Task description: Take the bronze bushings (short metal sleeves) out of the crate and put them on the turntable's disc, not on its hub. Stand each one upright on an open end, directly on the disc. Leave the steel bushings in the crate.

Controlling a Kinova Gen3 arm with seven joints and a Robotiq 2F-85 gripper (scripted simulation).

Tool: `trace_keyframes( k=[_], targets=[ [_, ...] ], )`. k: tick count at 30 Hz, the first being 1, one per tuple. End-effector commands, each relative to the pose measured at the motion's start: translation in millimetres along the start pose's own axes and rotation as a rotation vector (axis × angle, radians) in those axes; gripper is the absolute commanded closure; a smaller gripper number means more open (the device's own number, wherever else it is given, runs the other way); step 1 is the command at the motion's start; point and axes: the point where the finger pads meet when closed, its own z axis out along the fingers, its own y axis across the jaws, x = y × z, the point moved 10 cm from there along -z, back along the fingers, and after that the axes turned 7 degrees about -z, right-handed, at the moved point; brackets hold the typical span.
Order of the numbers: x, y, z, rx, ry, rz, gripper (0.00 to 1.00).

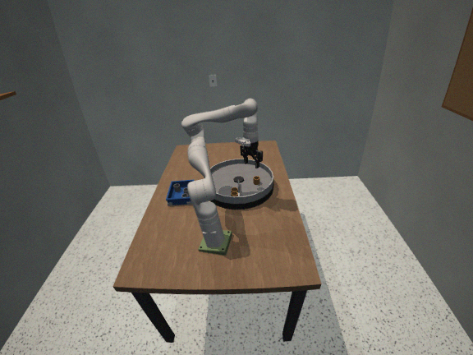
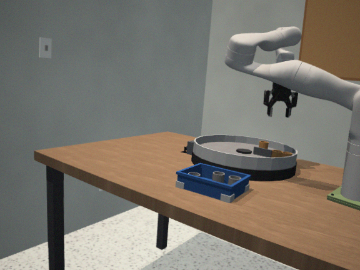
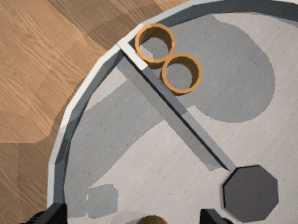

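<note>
Jaws spread, nothing btwn; gripper (image 1: pixel 251 164) (image 2: pixel 279 114) above turntable (image 1: pixel 273 181) (image 2: pixel 244 162) (image 3: pixel 58 160), clear of rim. Bushing apart from the other two upright on disc, open room btwn it & divider (image 1: pixel 240 188) (image 2: pixel 262 151) (image 3: pixel 172 105).

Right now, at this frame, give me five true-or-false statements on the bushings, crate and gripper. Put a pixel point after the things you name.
1. The gripper (image 1: pixel 251 164) (image 2: pixel 279 113) is open above the turntable (image 1: pixel 242 200) (image 2: pixel 244 163). True.
2. Two bronze bushings lie inside the blue crate (image 1: pixel 181 202) (image 2: pixel 203 187). False: the bushings seen in it are steel.
3. Three bronze bushings are on the turntable's disc (image 1: pixel 226 170) (image 2: pixel 219 147) (image 3: pixel 160 185). True.
4. A bronze bushing stands on the hub (image 1: pixel 238 179) (image 2: pixel 244 151) (image 3: pixel 250 193). False: nothing stands on it.
5. The crate is on the disc. False: it sits on the table (image 1: pixel 246 263) (image 2: pixel 125 156) beside the turntable.
</note>
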Motion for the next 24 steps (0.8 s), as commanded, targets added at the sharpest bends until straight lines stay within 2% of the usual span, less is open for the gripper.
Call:
trace_keyframes(
  k=[1,24],
  targets=[
    [0.1,-0.3,-5.8,-0.007,-0.001,0.011,0.0],
    [0.7,-0.4,-5.4,-0.008,0.0,0.013,0.0]
  ],
)
